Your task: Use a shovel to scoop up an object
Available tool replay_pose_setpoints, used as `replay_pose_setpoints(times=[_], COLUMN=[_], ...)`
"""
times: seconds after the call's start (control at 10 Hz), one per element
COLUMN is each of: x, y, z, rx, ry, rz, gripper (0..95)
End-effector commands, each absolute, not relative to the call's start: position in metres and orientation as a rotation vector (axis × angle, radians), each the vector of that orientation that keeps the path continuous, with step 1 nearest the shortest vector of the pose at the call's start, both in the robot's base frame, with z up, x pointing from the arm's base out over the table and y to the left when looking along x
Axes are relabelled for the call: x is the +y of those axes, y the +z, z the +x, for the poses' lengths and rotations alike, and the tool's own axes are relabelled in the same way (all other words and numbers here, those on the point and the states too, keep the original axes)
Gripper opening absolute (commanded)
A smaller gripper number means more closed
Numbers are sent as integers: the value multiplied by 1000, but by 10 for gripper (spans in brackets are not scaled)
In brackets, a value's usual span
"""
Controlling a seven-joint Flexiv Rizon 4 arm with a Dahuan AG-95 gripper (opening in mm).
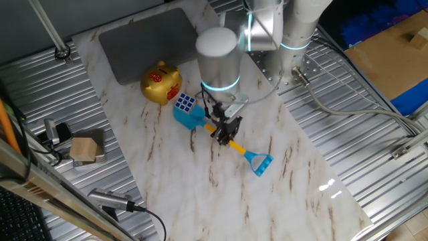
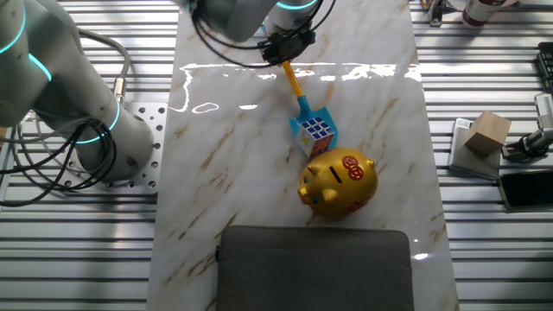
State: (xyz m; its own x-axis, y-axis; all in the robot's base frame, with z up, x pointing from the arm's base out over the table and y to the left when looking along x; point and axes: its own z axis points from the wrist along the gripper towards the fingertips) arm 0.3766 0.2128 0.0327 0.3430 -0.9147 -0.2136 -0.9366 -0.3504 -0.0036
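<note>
On the table [image 1: 294, 167], cube: the object [image 1: 186, 102] sits at the tip of the blade, touching or nearly on it, just beside the golden pig bank [image 1: 161, 83].
Shovel [image 1: 221, 130]: blade low, shaft angled away.
End effector [image 1: 225, 130]: closed on the yellow shaft.
Technique: push forward with the blade flat, letting the bank brace the cube, then lift level.

1. A robotics lab: a robot arm [image 2: 60, 95] is bolted to a ribbed aluminium bench [image 1: 374, 134].
2. A marble-patterned board [image 2: 225, 173] covers the bench; loose cables [image 1: 134, 207] trail at seven o'clock.
</note>
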Motion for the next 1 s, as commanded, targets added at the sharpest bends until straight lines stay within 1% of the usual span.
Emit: replay_pose_setpoints(times=[0.1, 1.0], x=[212, 219], y=[34, 32], z=[375, 379], rx=[1782, 1933], ry=[289, 333], rz=[-2448, -2450], gripper=[0, 0])
